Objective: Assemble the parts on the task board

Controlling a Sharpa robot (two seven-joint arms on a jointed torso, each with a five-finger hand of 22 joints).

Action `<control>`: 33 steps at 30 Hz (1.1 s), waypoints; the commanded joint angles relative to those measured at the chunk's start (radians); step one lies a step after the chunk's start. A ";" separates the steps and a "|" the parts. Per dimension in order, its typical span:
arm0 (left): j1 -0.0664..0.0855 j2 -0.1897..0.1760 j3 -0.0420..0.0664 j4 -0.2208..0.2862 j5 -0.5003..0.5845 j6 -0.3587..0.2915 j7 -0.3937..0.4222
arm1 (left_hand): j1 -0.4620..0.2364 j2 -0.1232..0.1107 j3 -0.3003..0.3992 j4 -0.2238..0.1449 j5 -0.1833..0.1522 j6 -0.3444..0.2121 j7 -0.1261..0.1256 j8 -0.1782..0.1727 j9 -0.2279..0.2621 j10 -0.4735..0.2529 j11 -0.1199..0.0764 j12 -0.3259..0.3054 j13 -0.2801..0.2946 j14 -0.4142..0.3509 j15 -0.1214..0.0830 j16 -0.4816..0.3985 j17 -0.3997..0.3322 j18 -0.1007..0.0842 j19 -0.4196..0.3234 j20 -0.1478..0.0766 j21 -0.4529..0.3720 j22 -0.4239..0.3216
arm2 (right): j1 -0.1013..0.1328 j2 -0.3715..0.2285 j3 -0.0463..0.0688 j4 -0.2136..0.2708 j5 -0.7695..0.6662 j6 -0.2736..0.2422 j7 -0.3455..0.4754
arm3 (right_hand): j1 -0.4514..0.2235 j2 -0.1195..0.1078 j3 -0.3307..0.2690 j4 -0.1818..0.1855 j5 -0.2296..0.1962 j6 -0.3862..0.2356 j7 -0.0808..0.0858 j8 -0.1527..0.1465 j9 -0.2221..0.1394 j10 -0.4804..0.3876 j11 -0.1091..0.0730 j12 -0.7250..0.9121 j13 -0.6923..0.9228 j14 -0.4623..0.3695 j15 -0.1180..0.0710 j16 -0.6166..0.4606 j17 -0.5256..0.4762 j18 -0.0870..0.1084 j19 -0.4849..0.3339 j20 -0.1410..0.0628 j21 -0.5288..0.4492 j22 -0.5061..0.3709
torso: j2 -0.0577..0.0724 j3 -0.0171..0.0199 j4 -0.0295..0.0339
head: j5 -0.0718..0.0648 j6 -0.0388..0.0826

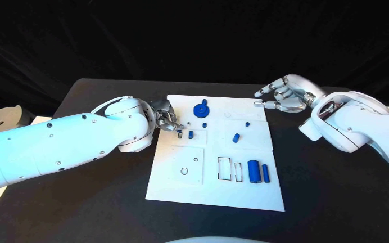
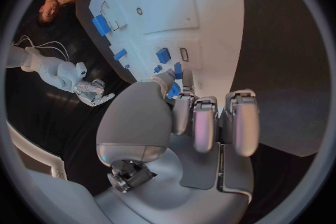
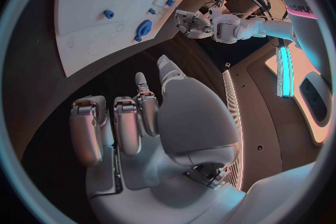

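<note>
The white task board (image 1: 212, 189) lies mid-table. On it are a blue disc part (image 1: 201, 109), small blue pieces (image 1: 190, 134) and two blue cylinders (image 1: 258, 171). My left hand (image 1: 166, 116) hovers at the board's left edge, fingers curled, beside the small pieces (image 2: 163, 55). In the left wrist view a bit of blue (image 2: 173, 89) shows between thumb tip and fingertips (image 2: 184, 81); I cannot tell if it is pinched. My right hand (image 1: 283, 97) hangs above the board's far right corner, its fingers (image 3: 115, 123) apart and holding nothing. The right wrist view shows the disc part (image 3: 143, 28) and my left hand (image 3: 196, 22).
Black table (image 1: 97, 198) surrounds the board on all sides. Outlined slots (image 1: 225, 168) and a round hole (image 1: 184, 171) mark the board's near half. A blue peg (image 1: 236, 138) and a tiny piece (image 1: 246, 124) sit on its right side.
</note>
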 commanded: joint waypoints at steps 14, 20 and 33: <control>-0.004 0.019 0.000 -0.016 -0.076 0.099 -0.006 | -0.001 -0.013 0.082 -0.071 0.006 0.010 -0.012 0.006 0.095 0.005 -0.007 0.003 0.071 0.103 -0.008 0.003 0.263 -0.017 0.078 -0.005 0.003 0.208 | -0.001 0.003 0.000 0.000 -0.005 0.010 0.009 | -0.006 0.006 -0.006 0.000 0.001 0.001 0.001 0.003 0.001 0.008 0.003 -0.005 0.153 0.095 0.004 -0.006 0.226 0.003 0.084 0.009 -0.005 0.227 | 0.001 0.0013 -0.0013 | 0.008 -0.006; -0.006 0.032 0.000 -0.031 -0.076 0.118 -0.008 | -0.002 -0.014 0.083 -0.071 0.006 0.010 -0.012 0.006 0.095 0.005 -0.007 0.003 0.071 0.103 -0.008 0.003 0.263 -0.017 0.078 -0.005 0.003 0.209 | -0.001 0.003 0.000 0.001 -0.005 0.010 0.009 | -0.006 0.006 -0.006 0.000 0.001 0.001 0.001 0.003 0.001 0.008 0.003 -0.005 0.153 0.095 0.004 -0.006 0.226 0.003 0.084 0.009 -0.005 0.227 | 0.001 0.0015 -0.0029 | 0.011 -0.008; -0.011 0.044 0.000 -0.041 -0.077 0.152 -0.010 | -0.002 -0.016 0.086 -0.072 0.006 0.010 -0.012 0.006 0.095 0.006 -0.007 0.004 0.071 0.103 -0.008 0.003 0.263 -0.017 0.077 -0.005 0.003 0.208 | -0.001 0.002 0.000 0.002 -0.005 0.011 0.009 | -0.006 0.006 -0.006 0.000 0.001 0.001 0.001 0.003 0.001 0.008 0.003 -0.005 0.153 0.095 0.004 -0.006 0.226 0.003 0.084 0.009 -0.005 0.227 | 0.001 0.0011 -0.0018 | 0.009 -0.009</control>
